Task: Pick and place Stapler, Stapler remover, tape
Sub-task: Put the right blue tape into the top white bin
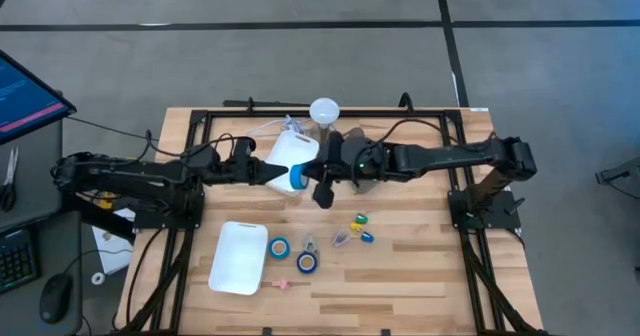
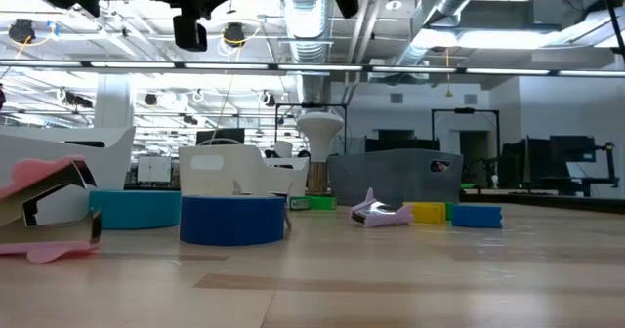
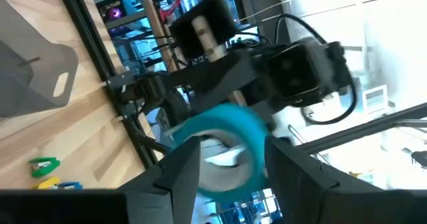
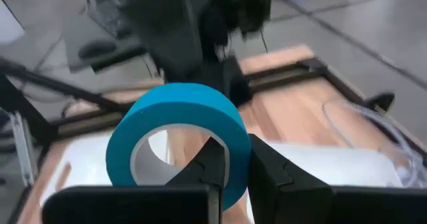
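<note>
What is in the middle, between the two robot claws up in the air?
A blue tape roll sits between the left gripper and the right gripper. The right one pinches its wall, shown in the right wrist view; the left one's fingers stand open just short of it.

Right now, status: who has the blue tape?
Right gripper shut on tape roll wall, mid-air above table. Left gripper open just short of same roll, not pinching. Two more rolls beside white tray.

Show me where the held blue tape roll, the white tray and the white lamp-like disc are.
held blue tape roll (image 4: 200, 111): right wrist view, on its outer band.
white tray (image 1: 240, 257): high view, on its flat middle.
white lamp-like disc (image 1: 324, 109): high view, on its round top.
</note>
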`<action>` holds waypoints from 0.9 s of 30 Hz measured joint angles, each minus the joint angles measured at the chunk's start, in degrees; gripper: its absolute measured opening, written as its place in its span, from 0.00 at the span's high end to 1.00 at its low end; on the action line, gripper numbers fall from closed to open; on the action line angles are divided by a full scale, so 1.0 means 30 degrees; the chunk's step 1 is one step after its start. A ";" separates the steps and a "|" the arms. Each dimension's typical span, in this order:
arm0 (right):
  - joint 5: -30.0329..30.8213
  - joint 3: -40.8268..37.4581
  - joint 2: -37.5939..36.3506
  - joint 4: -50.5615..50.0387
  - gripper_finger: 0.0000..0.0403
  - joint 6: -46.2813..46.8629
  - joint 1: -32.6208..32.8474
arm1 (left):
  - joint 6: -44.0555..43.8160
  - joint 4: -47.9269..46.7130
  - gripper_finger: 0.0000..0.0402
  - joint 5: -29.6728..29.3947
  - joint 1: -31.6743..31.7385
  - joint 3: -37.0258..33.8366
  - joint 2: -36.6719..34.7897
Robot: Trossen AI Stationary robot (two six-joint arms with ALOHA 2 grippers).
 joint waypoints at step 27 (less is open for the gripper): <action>-0.0044 -0.0045 0.0920 0.2497 0.94 0.0009 -0.0797 | 0.0002 0.0578 0.60 -0.0132 -0.0058 0.0015 -0.0030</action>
